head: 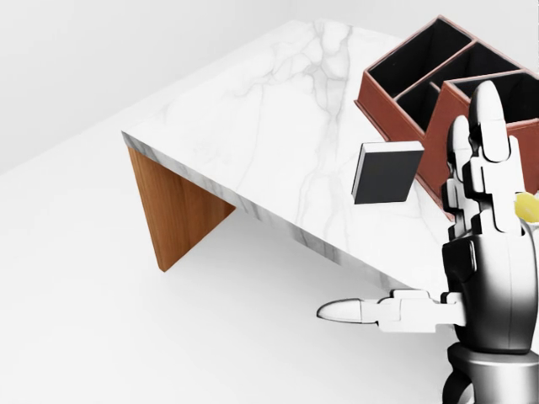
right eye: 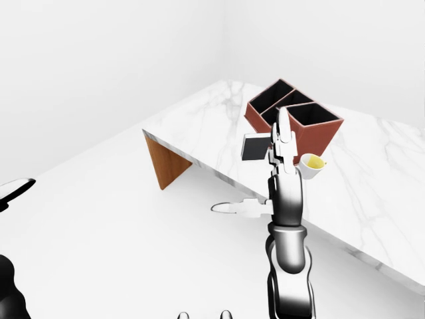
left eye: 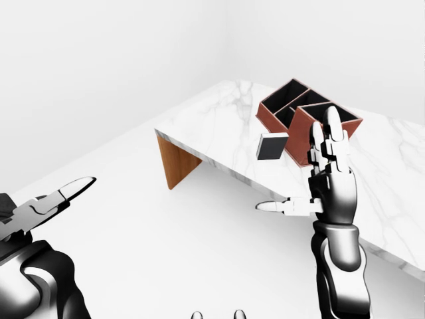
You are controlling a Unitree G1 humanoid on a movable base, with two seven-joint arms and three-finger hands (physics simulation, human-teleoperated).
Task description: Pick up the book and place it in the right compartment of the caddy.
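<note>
A dark book with white page edges stands upright on the marble table, just left of the red-brown caddy. The caddy's black compartments open upward. My right hand is open and raised near the table's edge, fingers pointing up and thumb sticking out to the left. It sits right of and below the book in the head view, holding nothing. In the right-eye view its fingertips overlap the book's right edge. My left hand is open at the lower left of the left-eye view, far from the table.
A white cup with yellow contents stands on the table beside the caddy, partly hidden behind my right hand. A wooden leg holds up the table's near corner. White floor lies to the left and below the table.
</note>
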